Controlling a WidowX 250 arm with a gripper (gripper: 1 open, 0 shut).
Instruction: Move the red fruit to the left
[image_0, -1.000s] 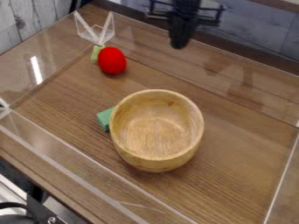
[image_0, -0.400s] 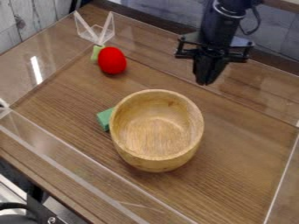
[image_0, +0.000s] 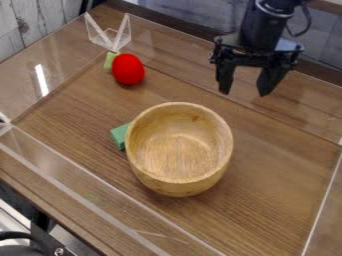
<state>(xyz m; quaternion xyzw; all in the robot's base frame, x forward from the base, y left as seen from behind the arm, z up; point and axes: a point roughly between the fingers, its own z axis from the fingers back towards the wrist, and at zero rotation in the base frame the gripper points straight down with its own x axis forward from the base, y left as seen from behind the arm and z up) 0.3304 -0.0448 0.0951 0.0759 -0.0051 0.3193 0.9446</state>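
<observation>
The red fruit (image_0: 128, 70) sits near the counter's (image_0: 80, 130) far left corner, apparently not yet moved, and the pincer (image_0: 246, 88), spread apart and well away, probably has still to go to it.

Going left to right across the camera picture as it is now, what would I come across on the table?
Red fruit, wooden bowl, gripper; the green piece sits too close below the fruit to place.
</observation>
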